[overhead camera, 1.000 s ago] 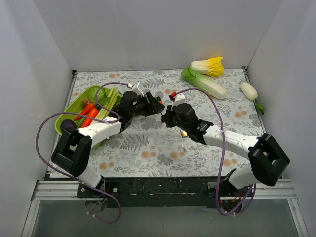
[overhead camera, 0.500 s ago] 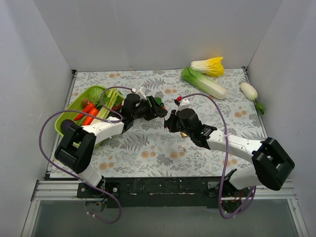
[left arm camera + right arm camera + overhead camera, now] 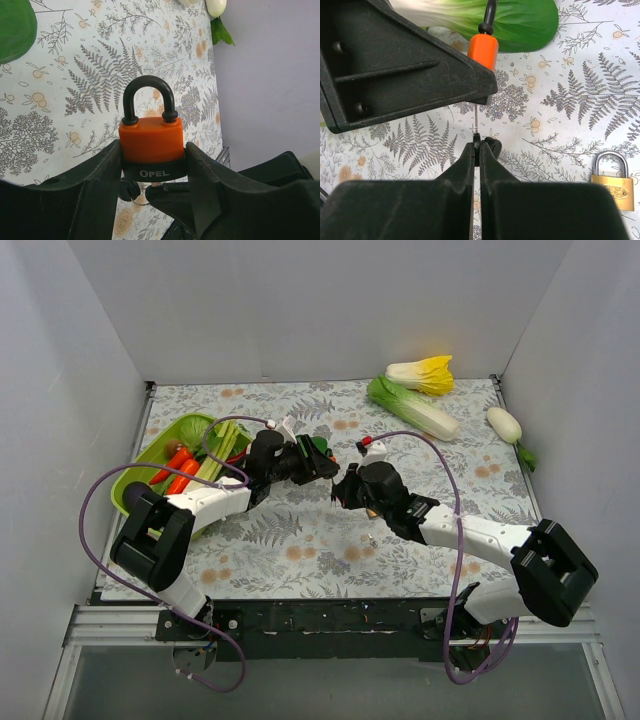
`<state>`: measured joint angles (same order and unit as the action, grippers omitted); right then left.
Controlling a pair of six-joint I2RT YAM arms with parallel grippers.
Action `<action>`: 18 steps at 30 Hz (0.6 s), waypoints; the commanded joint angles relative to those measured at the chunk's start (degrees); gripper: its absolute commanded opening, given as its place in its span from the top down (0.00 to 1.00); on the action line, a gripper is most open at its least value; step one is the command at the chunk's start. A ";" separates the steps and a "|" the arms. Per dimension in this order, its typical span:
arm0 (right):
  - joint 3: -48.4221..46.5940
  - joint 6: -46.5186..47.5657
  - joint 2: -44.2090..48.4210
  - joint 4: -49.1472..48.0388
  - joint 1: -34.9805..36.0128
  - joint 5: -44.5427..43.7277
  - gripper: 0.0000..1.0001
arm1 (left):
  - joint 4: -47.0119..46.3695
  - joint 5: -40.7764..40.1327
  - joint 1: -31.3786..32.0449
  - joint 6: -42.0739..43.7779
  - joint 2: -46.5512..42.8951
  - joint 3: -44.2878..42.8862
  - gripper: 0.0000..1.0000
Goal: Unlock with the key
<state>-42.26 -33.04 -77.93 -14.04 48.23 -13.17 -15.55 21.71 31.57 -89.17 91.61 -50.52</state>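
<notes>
An orange padlock (image 3: pixel 151 145) with a black shackle and a black base marked OPEL is clamped between the fingers of my left gripper (image 3: pixel 152 156), shackle pointing away from the wrist. My right gripper (image 3: pixel 476 148) is shut on the black head of a key (image 3: pixel 476 122). Its thin blade points straight up at the padlock's (image 3: pixel 483 50) underside, behind the left gripper's finger (image 3: pixel 395 70). How far the blade is inside is hidden. A second black key head on a ring (image 3: pixel 129 190) hangs beside it. In the top view the left gripper (image 3: pixel 320 464) and right gripper (image 3: pixel 347 487) meet mid-table.
A brass padlock (image 3: pixel 613 181) lies on the fern-print cloth to the right of my right gripper. A green tray (image 3: pixel 135 478) with carrots stands at the left. A napa cabbage (image 3: pixel 415 408), a yellow-tipped cabbage (image 3: pixel 422 373) and a white radish (image 3: pixel 505 423) lie at the back right.
Both grippers shifted a little toward the near edge a second ago. Over the last half second they have barely moved, with both grips unchanged.
</notes>
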 commanded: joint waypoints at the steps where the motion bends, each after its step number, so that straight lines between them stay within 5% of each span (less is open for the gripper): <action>1: -2.91 -1.24 3.22 -12.32 -1.12 -8.27 0.99 | 3.69 9.49 2.79 -0.40 -0.47 1.13 1.00; 18: -8.27 0.61 3.05 -7.59 -5.25 -5.73 0.99 | 4.48 8.52 4.46 1.27 -0.65 0.78 1.00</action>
<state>-43.83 -32.58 -77.19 -11.31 46.94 -12.10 -17.21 21.21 31.94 -89.21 91.61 -50.52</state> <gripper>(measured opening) 0.043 0.479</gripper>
